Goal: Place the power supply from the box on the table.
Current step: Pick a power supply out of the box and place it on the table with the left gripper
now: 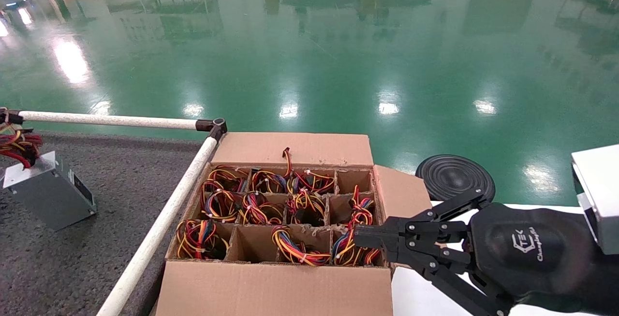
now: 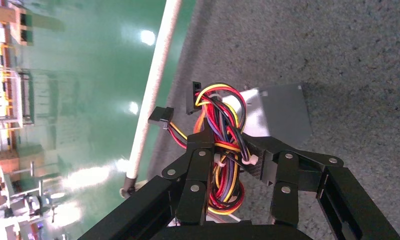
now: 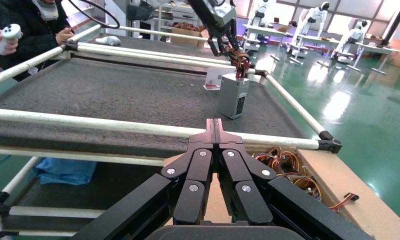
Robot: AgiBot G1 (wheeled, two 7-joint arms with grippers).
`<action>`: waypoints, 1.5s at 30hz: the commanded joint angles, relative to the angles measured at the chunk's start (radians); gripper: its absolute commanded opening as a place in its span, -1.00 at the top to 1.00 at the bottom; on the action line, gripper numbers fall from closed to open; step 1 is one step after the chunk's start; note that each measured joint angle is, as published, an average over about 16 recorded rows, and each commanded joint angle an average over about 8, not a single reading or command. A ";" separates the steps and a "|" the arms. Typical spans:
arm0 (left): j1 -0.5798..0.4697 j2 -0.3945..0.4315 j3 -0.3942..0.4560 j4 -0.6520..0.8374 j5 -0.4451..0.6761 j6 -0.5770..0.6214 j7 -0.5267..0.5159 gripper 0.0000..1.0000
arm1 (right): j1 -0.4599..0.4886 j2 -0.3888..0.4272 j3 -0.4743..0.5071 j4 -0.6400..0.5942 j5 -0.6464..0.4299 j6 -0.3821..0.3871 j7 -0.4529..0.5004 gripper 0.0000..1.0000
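left gripper pinching the wire bundle of the power supply, case tilted, low edge touching the table | right gripper pressed together, hovering at the box right side, over the near-right cells | other wired units sit in the box

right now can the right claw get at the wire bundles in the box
Probably yes: the right claw, shut and empty, hovers over the box's near right cells, whose wire bundles lie exposed with flaps folded back. It must open first.
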 commanded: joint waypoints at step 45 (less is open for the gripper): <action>0.055 0.033 -0.007 0.043 -0.011 -0.035 0.013 -1.00 | 0.000 0.000 0.000 0.000 0.000 0.000 0.000 1.00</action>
